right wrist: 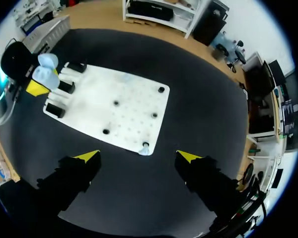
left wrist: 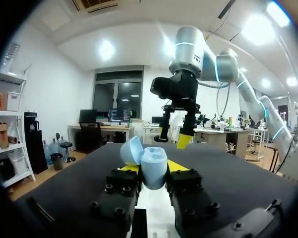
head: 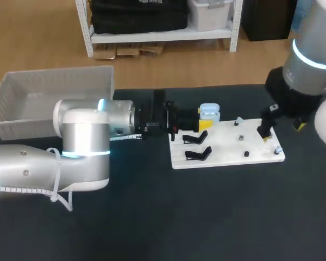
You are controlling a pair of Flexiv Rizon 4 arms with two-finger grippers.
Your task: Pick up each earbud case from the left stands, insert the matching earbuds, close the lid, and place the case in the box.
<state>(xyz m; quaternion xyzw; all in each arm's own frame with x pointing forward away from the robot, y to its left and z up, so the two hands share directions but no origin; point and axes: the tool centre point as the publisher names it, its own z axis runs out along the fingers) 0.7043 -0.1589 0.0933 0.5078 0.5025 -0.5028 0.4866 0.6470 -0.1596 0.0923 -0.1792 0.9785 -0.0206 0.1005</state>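
Left wrist view: left fingers [left wrist: 180, 166] clamped on open earbud case [left wrist: 153, 169]; right fingers [right wrist: 89, 158] apart above board [right wrist: 124, 106].

Earbud [right wrist: 145, 148] too small for detail

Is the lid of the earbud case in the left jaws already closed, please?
No, the earbud case gripped between the left jaws has its lid standing open.

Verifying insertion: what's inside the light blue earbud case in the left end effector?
Light blue plastic earbud case, lid open, in left end effector; cavity hidden by its own shell, contents unseen.
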